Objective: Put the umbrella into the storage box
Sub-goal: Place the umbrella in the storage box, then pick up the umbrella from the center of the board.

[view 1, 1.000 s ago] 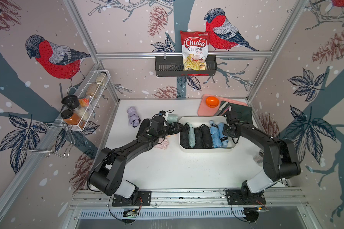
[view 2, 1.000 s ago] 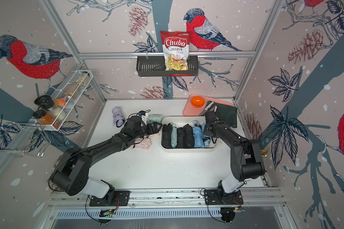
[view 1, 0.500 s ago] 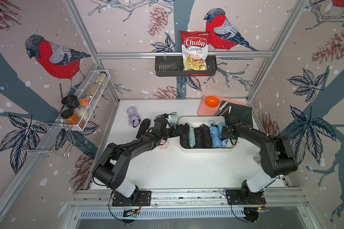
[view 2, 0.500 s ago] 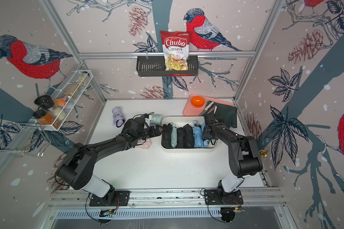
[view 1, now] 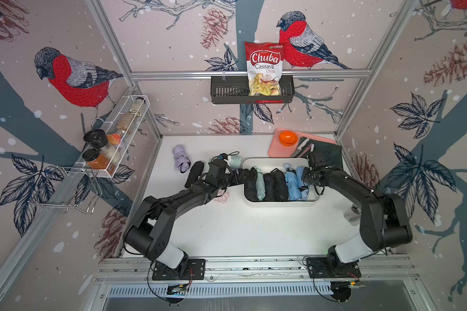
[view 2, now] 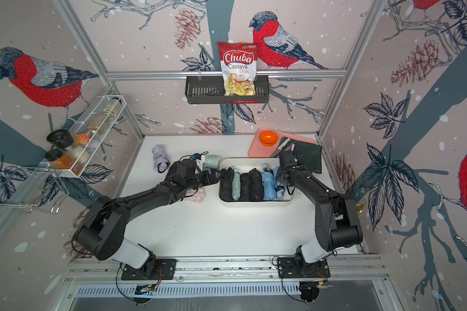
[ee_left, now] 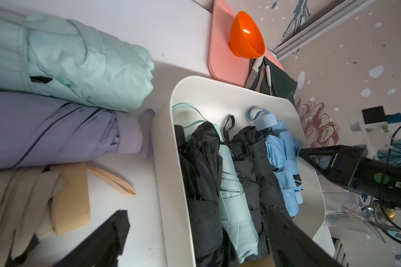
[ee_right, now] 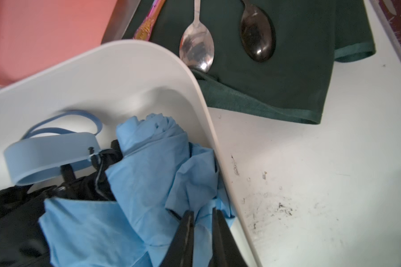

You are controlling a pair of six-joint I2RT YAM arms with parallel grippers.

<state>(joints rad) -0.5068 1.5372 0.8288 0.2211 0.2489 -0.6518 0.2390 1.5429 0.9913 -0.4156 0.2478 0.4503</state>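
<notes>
The left claw (view 1: 240, 175) has reached the storage box (view 1: 281, 202), spread wide. The right claw (ee_right: 203, 211), barely parted, grip unclear, meets a blue umbrella (ee_right: 148, 175) inside, lengthwise toward the back wall (view 1: 189, 107). A bag (view 1: 264, 67) reads "Chuba Cassava Chips".

In both top views: bright, even light from overhead; soft shadows on table (view 1: 254, 229); straight lines bow toward edges. Wrist views: foreground out of focus, handle (ee_right: 49, 157) slightly blurred, glare on spoon (ee_right: 196, 48) and box (ee_left: 206, 101) wall

White table (view 1: 254, 229), storage box (view 1: 281, 202), pink tray (view 1: 277, 150), green cloth (view 1: 332, 153), lilac umbrella (view 1: 179, 160), mint umbrella (view 1: 235, 161)
</notes>
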